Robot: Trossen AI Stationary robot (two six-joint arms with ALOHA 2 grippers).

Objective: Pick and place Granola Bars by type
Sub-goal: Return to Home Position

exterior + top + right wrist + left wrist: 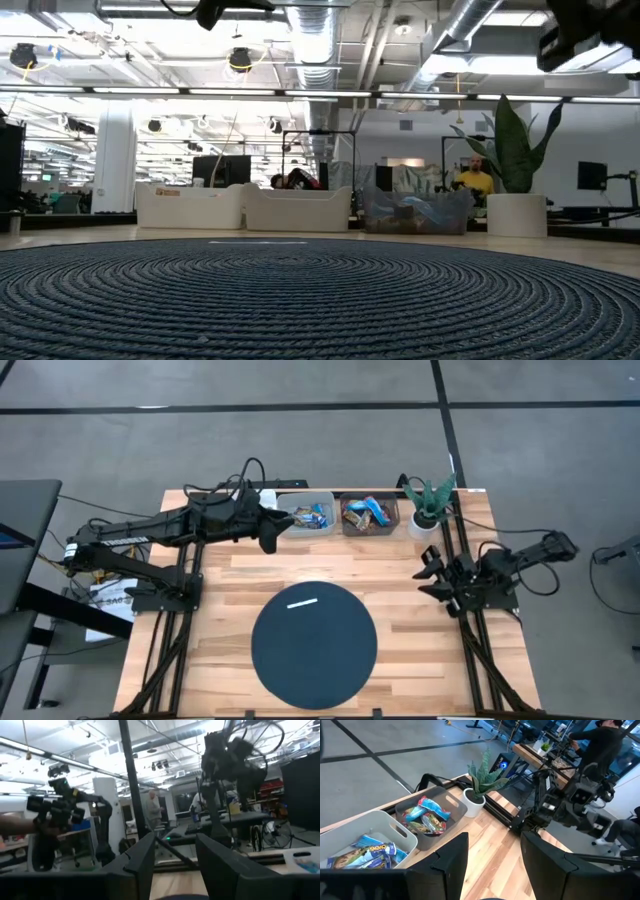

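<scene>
A: Seemingly all sorted: Granola Bars point(312, 515) heaped in the pale bin point(350, 824) and in the darker bin point(451, 815) just beside it, at the table's far edge. None visible on the round mat point(314, 650), only a thin white strip point(302, 601).

B: And the grippers?

A: Left gripper point(492, 851) reaching out near the pale bin, jaws apart, holding nothing. Right gripper point(172, 851) tucked at the table's right side, jaws apart too, likewise bare.

B: So probably nothing left but parking the left arm. Materials?

A: Crinkly, shiny foil on the bars: mostly blue in the pale bin, orange-brown mixed with blue in the darker one. Smooth plastic bins, rounded corners. Coiled, ribbed weave on the dark mat. Pale butcher-block planks for the table point(230, 575). Stiff, spiky leaves on the plant point(432, 495), in a white pot.
</scene>
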